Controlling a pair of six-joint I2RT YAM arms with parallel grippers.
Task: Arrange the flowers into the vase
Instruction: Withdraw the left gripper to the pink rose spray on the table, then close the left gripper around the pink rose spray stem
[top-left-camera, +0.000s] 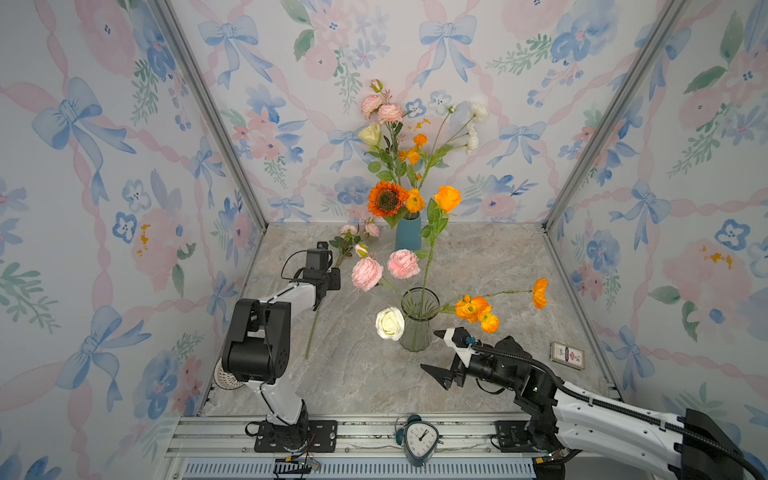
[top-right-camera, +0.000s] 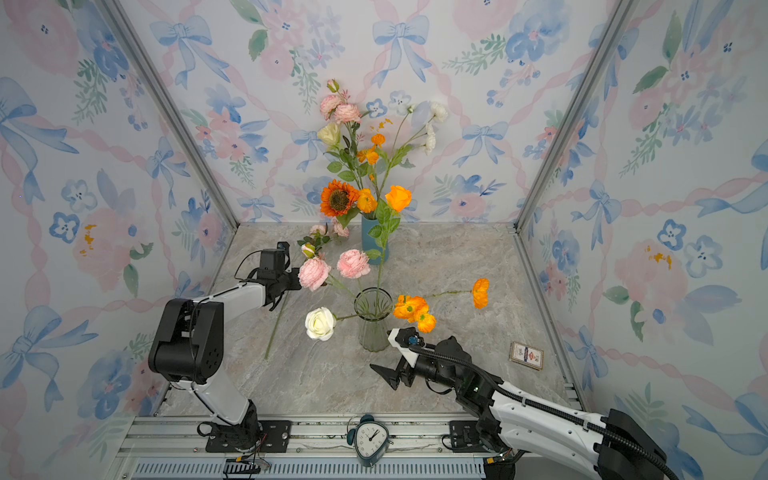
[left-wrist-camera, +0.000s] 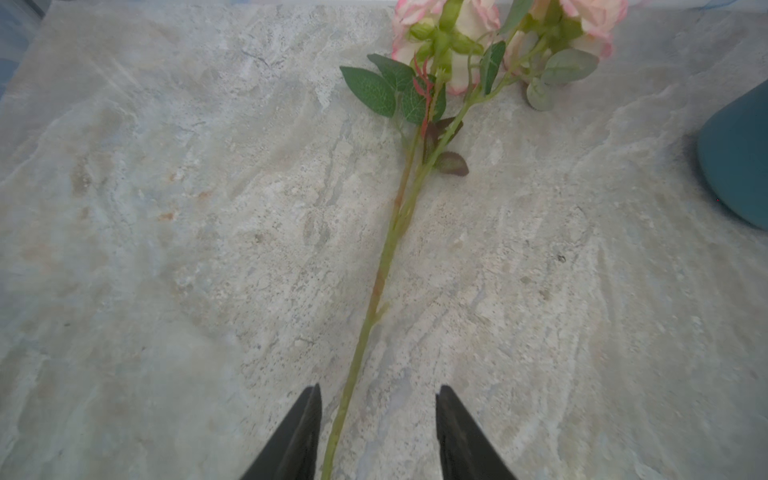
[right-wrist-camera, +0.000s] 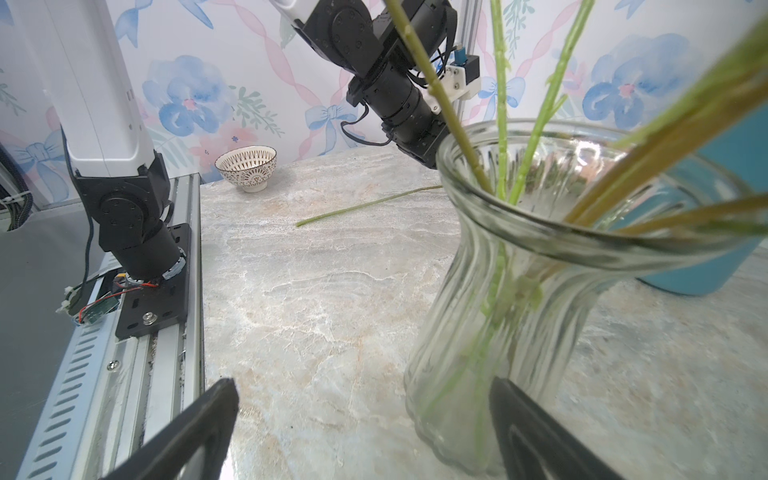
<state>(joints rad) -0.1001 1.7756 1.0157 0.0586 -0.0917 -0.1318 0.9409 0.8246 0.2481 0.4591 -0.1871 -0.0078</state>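
Observation:
The clear glass vase (top-left-camera: 417, 328) (right-wrist-camera: 540, 291) stands mid-table and holds several flowers: two pink peonies (top-left-camera: 367, 273), a white rose (top-left-camera: 390, 323), orange poppies (top-left-camera: 473, 309) and a tall orange rose (top-left-camera: 448, 198). A pink-budded flower spray (top-left-camera: 357, 239) lies flat on the table with its long stem (left-wrist-camera: 386, 257) running toward the front. My left gripper (left-wrist-camera: 378, 390) (top-left-camera: 318, 303) straddles that stem, jaws half apart, with the stem close to one finger and a gap showing. My right gripper (top-left-camera: 428, 350) (right-wrist-camera: 361, 382) is wide open beside the vase's upper part.
A blue vase (top-left-camera: 408, 235) with a bouquet and sunflower (top-left-camera: 387, 198) stands at the back. A patterned bowl (right-wrist-camera: 246, 166) sits at the front left, a card box (top-left-camera: 567, 355) at the right, and a clock (top-left-camera: 419, 440) on the front rail. Wallpapered walls enclose three sides.

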